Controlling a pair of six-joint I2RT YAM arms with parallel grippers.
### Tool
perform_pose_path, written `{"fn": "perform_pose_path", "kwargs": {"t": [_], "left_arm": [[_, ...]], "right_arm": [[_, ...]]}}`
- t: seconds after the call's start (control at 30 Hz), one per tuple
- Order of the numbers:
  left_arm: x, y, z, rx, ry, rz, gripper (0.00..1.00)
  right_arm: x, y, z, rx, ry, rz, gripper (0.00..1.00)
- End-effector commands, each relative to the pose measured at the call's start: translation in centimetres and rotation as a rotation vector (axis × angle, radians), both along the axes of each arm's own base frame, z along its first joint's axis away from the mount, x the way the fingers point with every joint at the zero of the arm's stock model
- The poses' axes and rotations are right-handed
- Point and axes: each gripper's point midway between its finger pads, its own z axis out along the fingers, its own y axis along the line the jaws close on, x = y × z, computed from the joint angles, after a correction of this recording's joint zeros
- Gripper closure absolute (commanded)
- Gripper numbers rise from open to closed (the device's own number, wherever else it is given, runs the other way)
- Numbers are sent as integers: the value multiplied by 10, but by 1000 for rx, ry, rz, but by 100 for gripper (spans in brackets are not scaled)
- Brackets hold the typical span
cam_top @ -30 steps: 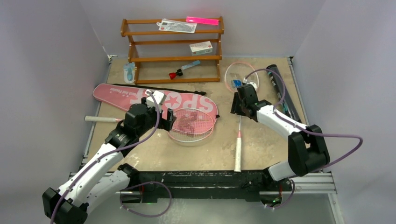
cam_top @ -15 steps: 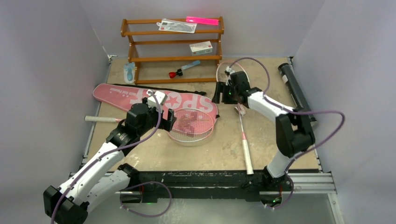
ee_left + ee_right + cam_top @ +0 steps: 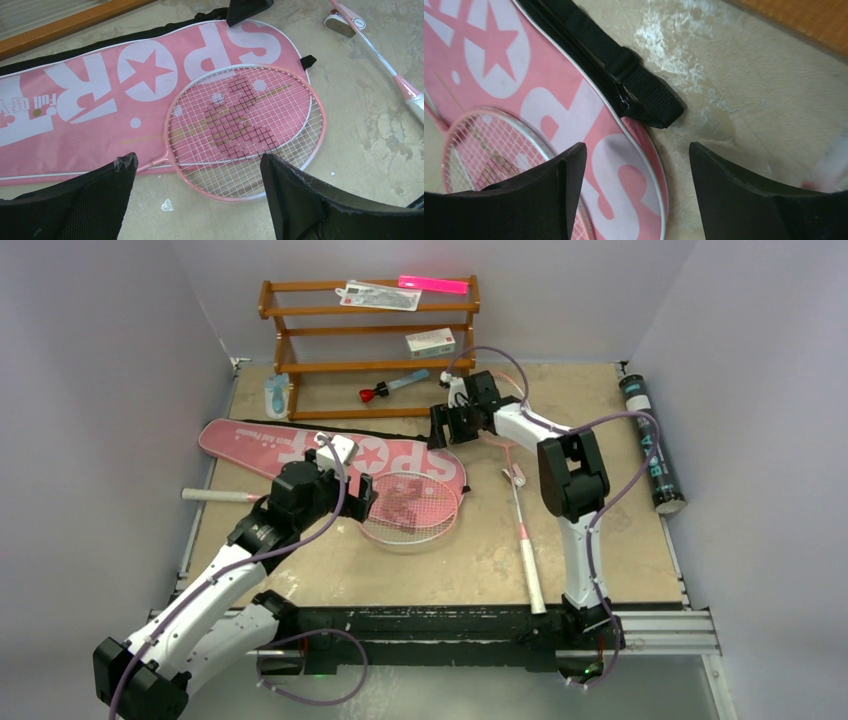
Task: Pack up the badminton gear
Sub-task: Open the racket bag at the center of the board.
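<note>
The pink SPORT bag [image 3: 300, 448] lies flat at the centre left. One pink-framed racket has its head [image 3: 410, 506] over the bag's wide end, and its white handle [image 3: 214, 496] sticks out to the left. My left gripper [image 3: 366, 498] [image 3: 197, 162] hovers open over the near rim of that head [image 3: 245, 125], holding nothing. My right gripper [image 3: 447, 432] [image 3: 637, 150] is open and empty above the bag's wide end [image 3: 624, 175], next to its black strap [image 3: 634, 85]. The second racket [image 3: 527, 555] lies to the right. The black tube [image 3: 652, 445] rests at the far right edge.
A brown wooden rack [image 3: 370, 365] stands at the back with a small white box [image 3: 430, 342] on a shelf and a red-tipped item [image 3: 385, 392] beneath. A pale blue object [image 3: 277, 395] lies beside the rack's left leg. Grey walls close in both sides.
My right arm has swung left from the second racket's head to the bag's wide end, its jaws now closing. The second racket has shifted, and the black tube has moved to the right edge. The left arm is still.
</note>
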Motion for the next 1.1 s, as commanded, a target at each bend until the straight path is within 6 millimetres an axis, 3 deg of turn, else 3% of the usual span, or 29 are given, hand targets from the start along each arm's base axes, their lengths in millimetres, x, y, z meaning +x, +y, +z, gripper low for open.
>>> {"fn": "perform_pose_path", "kwargs": {"t": [0.0, 0.13, 0.3, 0.4, 0.47, 0.6, 0.67, 0.8, 0.97, 1.07], "left_arm": [[3, 2, 2, 8, -10, 5, 9], [3, 2, 0, 11, -6, 5, 9], [4, 2, -1, 14, -2, 8, 9], [4, 2, -2, 16, -1, 8, 9], [4, 2, -2, 16, 0, 10, 9], [5, 3, -2, 18, 1, 15, 9], [5, 4, -1, 17, -2, 23, 10], [7, 9, 7, -5, -21, 69, 10], [12, 22, 28, -63, -82, 172, 11], [8, 30, 51, -133, -141, 219, 10]], "right_arm": [[-11, 4, 1, 2, 5, 118, 24], [-17, 9, -3, 18, -19, 160, 25], [-33, 21, -7, 7, 5, 244, 50], [-34, 20, 2, -66, -71, 228, 80], [-26, 12, 23, -101, -156, 168, 98], [-18, -1, 91, -102, -337, 86, 100], [-23, -3, 135, -69, -435, 83, 100], [-45, 0, 192, -52, -601, 120, 100], [-86, 9, 238, -92, -831, 176, 100], [-112, 8, 246, -64, -878, 201, 100]]}}
